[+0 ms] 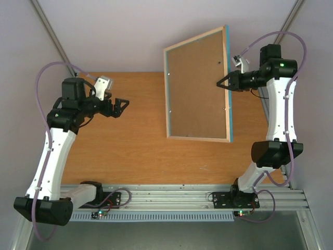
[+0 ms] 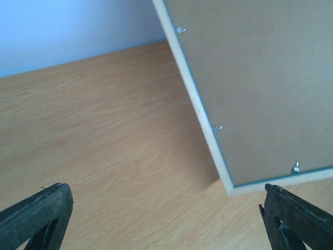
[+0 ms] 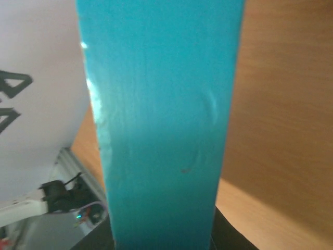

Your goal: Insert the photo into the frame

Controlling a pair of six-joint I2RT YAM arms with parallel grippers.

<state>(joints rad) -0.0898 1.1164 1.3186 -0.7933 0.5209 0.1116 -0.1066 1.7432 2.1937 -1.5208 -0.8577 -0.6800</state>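
The frame [image 1: 197, 138] stands tilted up at the back right of the table, its pale back toward me, with a brown backing board [image 1: 197, 88] filling it. My right gripper [image 1: 225, 82] is shut on the frame's right edge. In the right wrist view that turquoise edge [image 3: 161, 114] fills the middle, between the jaws of the right gripper [image 3: 162, 237]. My left gripper [image 1: 125, 104] is open and empty, left of the frame. The left wrist view shows the frame's near corner [image 2: 200, 109] ahead of the left gripper [image 2: 164, 203]. The photo is out of view.
The wooden table [image 1: 130, 151] runs from the frame to a metal rail [image 1: 171, 195] at the near edge, where the arm bases sit. Small metal tabs [image 2: 218, 127] stick out along the frame's back. White walls close in the back and sides.
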